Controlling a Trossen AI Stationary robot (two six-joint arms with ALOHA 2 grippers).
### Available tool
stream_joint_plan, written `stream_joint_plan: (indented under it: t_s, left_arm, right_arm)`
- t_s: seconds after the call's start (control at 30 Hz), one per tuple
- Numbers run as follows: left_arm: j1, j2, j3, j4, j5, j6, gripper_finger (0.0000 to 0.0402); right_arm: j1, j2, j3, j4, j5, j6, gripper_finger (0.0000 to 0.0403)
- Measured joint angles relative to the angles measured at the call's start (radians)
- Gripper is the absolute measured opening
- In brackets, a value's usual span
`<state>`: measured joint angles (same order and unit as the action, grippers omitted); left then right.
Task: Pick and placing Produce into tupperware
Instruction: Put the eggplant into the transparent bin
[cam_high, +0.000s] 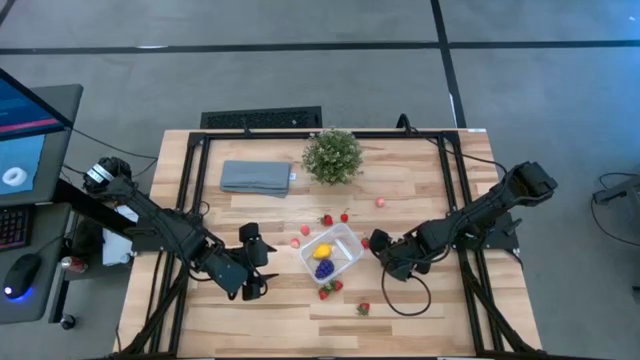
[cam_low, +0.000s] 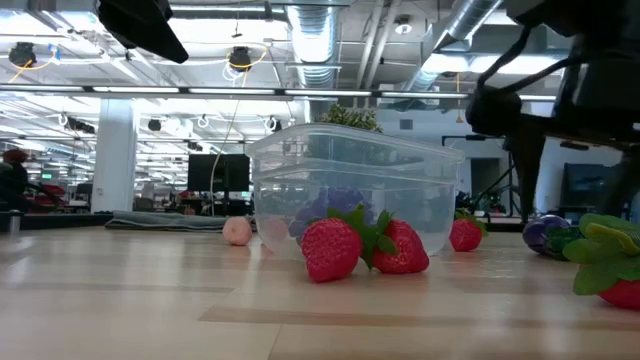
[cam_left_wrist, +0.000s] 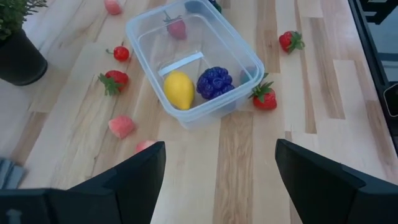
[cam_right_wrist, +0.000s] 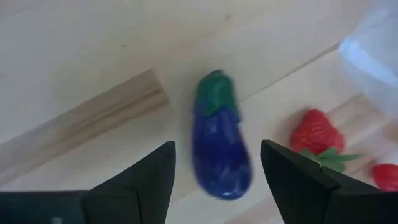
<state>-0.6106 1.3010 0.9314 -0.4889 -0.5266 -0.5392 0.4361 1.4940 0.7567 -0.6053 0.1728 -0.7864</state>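
Purple toy eggplant (cam_right_wrist: 219, 144) with a green cap lies on the wooden table (cam_high: 420, 320) between the right gripper's (cam_right_wrist: 217, 180) spread fingers, just beside the clear plastic tupperware box (cam_high: 332, 252). Lowering straight and closing across its middle should grip best. Left gripper (cam_left_wrist: 217, 180) waits nearby, fingers apart.

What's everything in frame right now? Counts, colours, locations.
tupperware: one, clear, table centre
lemon: one, yellow, in the tupperware
grape bunch: one, purple, in the tupperware beside the lemon
strawberries: about five, red, on the table around the tupperware
pink pieces: three, pink, on the table, plant side of the tupperware
cherry: one, red, near them
eggplant: one, purple with green cap, on the table
plant: one, green, far edge
cloth: one, grey-blue, folded, beside the plant
left claw: open, facing the tupperware
right claw: open, over the eggplant
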Motion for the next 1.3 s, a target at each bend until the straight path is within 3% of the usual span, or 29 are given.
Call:
stream_joint_plan:
  t_s: [0.4, 0.67, 0.83, 1.3]
  left_arm:
    - [0.0, 0.0, 0.0, 0.0, -0.021, 0.0, 0.0294]
    - [0.0, 0.0, 0.0, -0.02, -0.022, -0.003, 0.0294]
    - [-0.001, 0.001, 0.0, -0.035, -0.029, -0.006, 0.0294]
    - [-0.001, 0.0, 0.0, -0.037, -0.039, -0.007, 0.0294]
  right_arm:
    - [-0.05, 0.004, -0.001, 0.019, -0.031, 0.0, 0.026]
    - [-0.051, 0.11, 0.005, 0.027, -0.021, 0.002, 0.0259]
    - [-0.055, 0.105, 0.001, 0.027, -0.017, 0.029, 0.0257]
    - [-0.09, 0.078, 0.0, -0.002, -0.01, 0.159, 0.0171]
